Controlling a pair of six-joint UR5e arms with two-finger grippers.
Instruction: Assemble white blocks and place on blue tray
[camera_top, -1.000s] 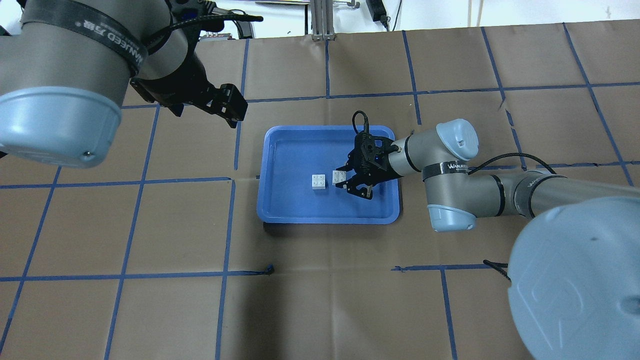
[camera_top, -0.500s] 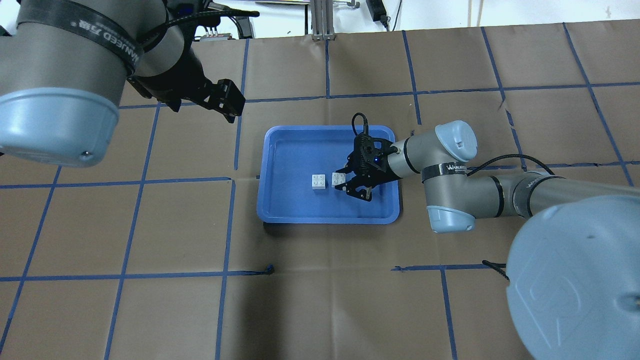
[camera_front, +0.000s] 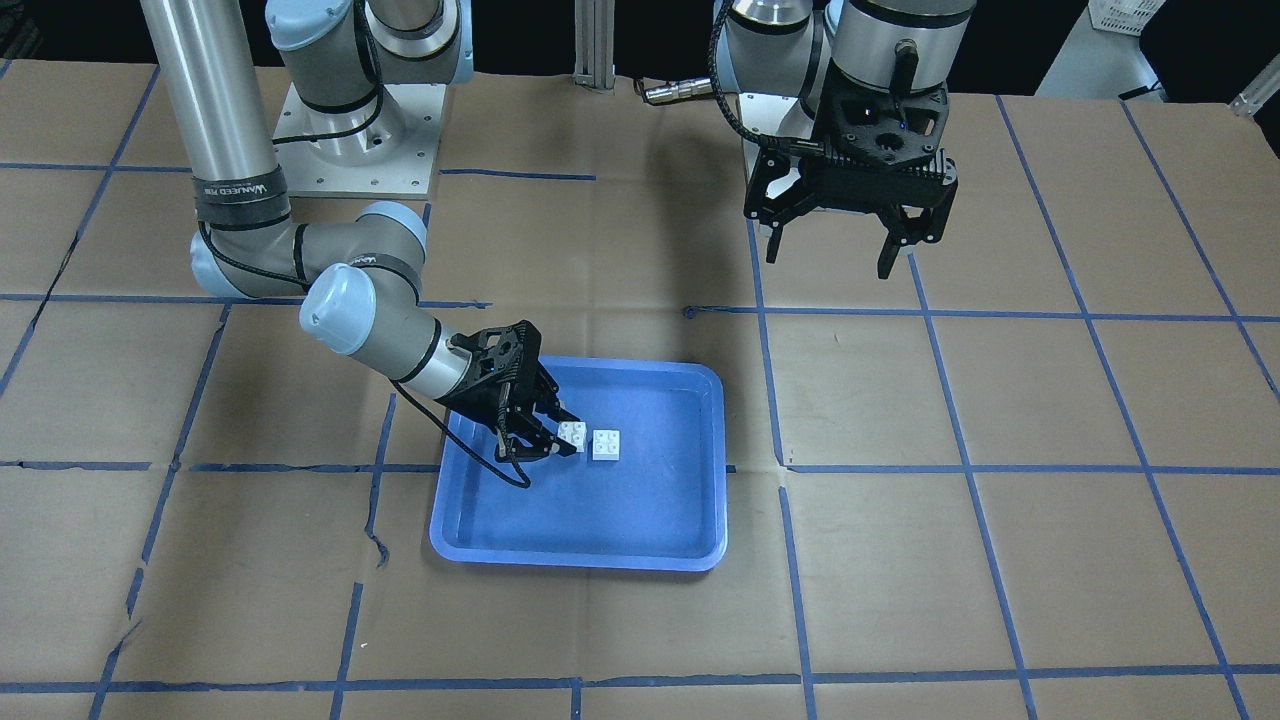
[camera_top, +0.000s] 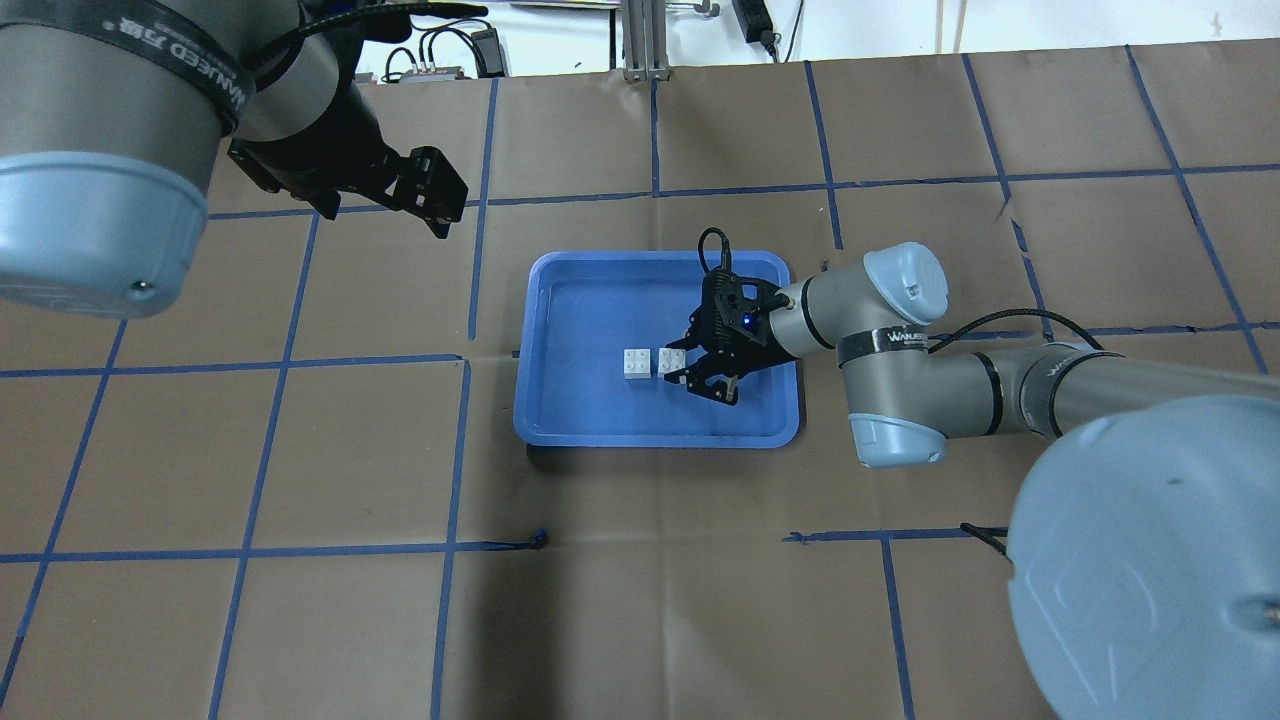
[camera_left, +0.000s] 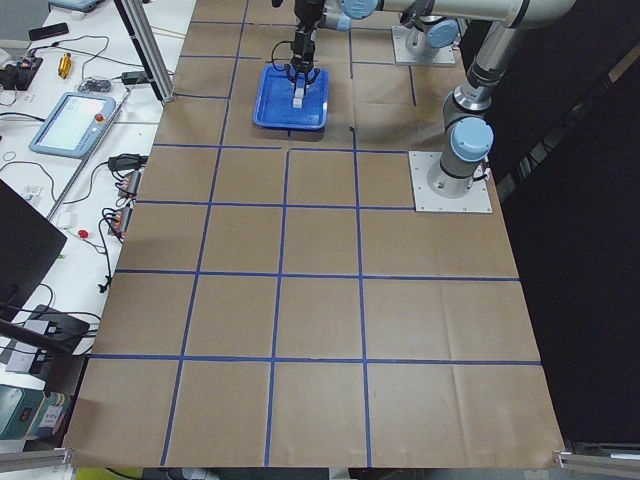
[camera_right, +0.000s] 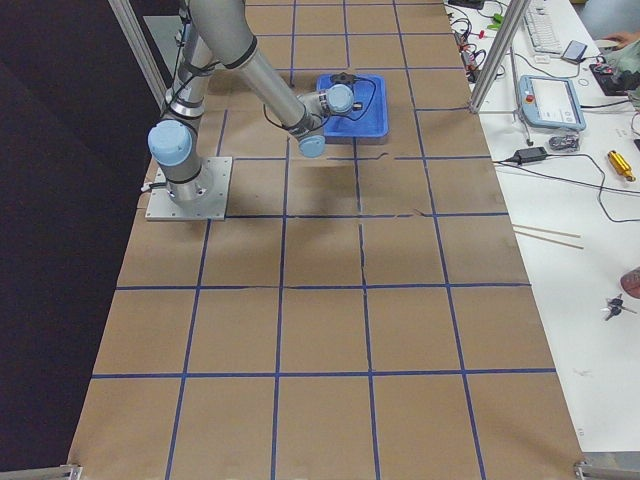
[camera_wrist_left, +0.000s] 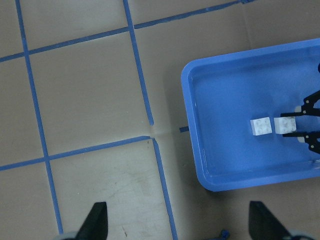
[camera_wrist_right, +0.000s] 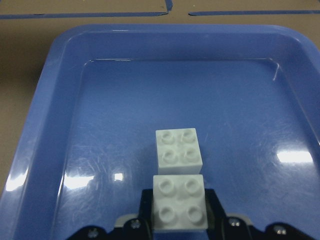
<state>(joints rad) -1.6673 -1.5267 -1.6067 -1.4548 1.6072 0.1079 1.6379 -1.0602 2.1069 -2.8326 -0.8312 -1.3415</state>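
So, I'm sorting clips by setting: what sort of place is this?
Probably a robotics lab: a robot arm bolted to a table gridded with blue tape, with a teach pendant on the side bench.

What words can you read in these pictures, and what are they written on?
"WANJEED": on the right arm's band, black with white letters.
"WANJEED": on the left arm's band, first letter unclear.
Screen of the tablet on the side bench: too small to read.
White blocks and blue tray: no writing shows.
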